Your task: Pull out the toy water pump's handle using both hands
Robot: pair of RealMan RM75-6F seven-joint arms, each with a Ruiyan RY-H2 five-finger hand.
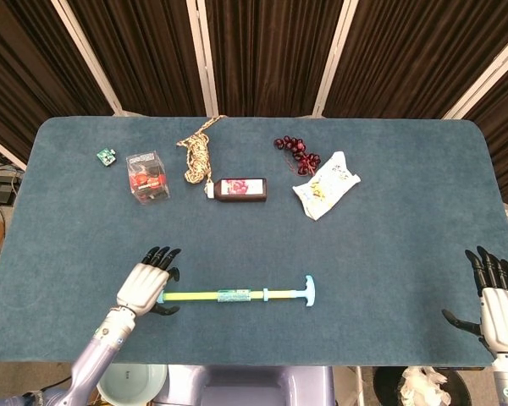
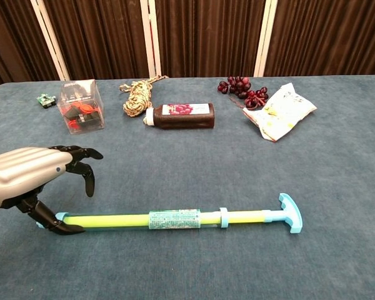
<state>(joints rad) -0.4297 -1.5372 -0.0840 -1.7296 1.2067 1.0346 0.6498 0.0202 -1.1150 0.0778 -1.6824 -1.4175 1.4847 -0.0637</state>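
Observation:
The toy water pump (image 1: 237, 295) (image 2: 175, 219) lies flat near the table's front edge: a yellow-green tube with a light-blue nozzle at its left end and a light-blue T-handle (image 1: 308, 291) (image 2: 290, 212) at its right end. My left hand (image 1: 144, 284) (image 2: 34, 178) hovers open over the nozzle end, fingers arched above the tube and thumb in front of it, not closed on it. My right hand (image 1: 494, 296) stays open at the table's front right corner, far from the handle; the chest view does not show it.
Along the back lie a small green item (image 1: 107, 156), a clear box with red contents (image 1: 146, 176), a coiled rope (image 1: 198, 155), a dark bottle on its side (image 1: 240, 189), dark grapes (image 1: 297, 154) and a white snack bag (image 1: 325, 183).

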